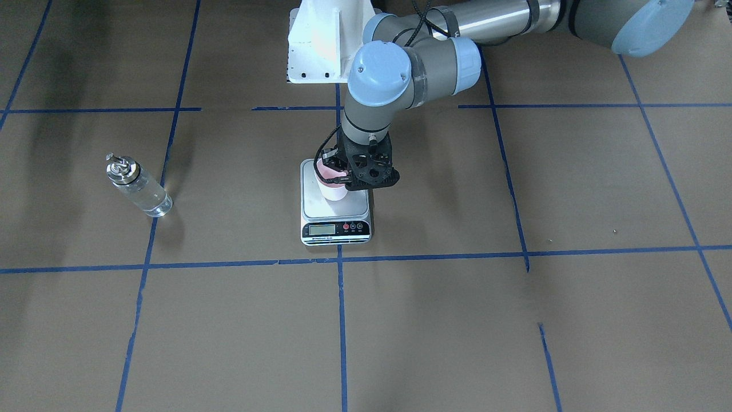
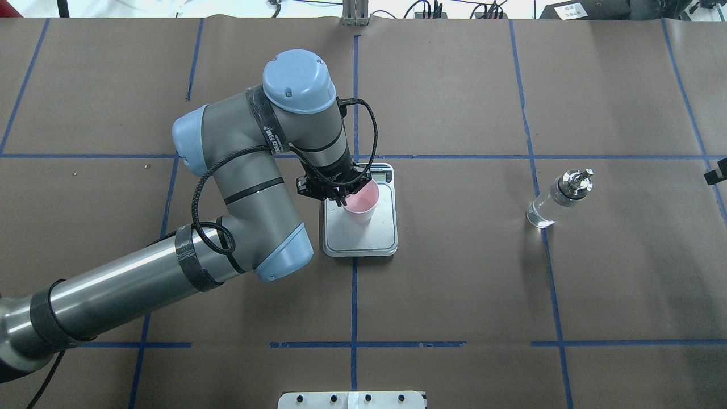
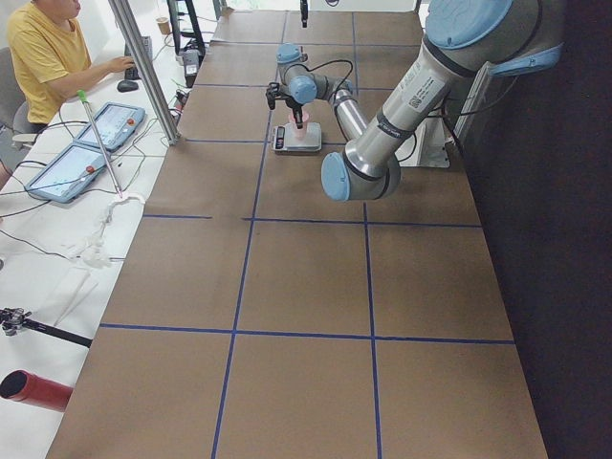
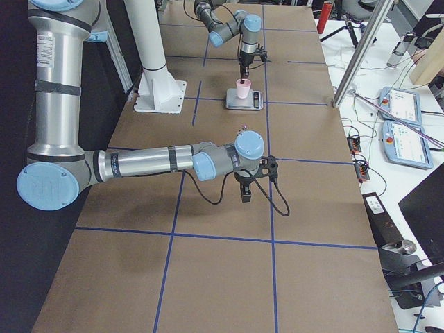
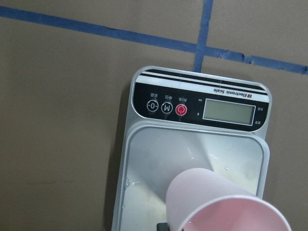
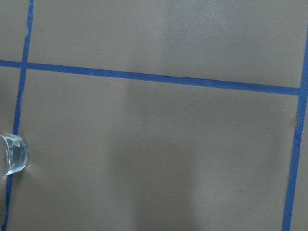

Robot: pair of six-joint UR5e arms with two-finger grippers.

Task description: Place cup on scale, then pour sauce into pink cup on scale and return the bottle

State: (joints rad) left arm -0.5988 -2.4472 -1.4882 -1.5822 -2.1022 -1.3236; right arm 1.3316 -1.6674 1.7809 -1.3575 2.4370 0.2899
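Over scale [image 2: 372, 238], cup [image 2: 362, 204] in left gripper [image 2: 343, 200]

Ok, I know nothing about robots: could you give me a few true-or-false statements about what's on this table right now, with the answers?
1. The left gripper holds the pink paper cup by its rim over the kitchen scale. True.
2. The glass bottle lies on its side. False: it stands upright, with its cap on.
3. The right gripper is holding the bottle. False: the bottle stands alone and no gripper touches it.
4. The scale has a red button on its front strip. True.
5. The cup is full of liquid. False: its inside looks empty.
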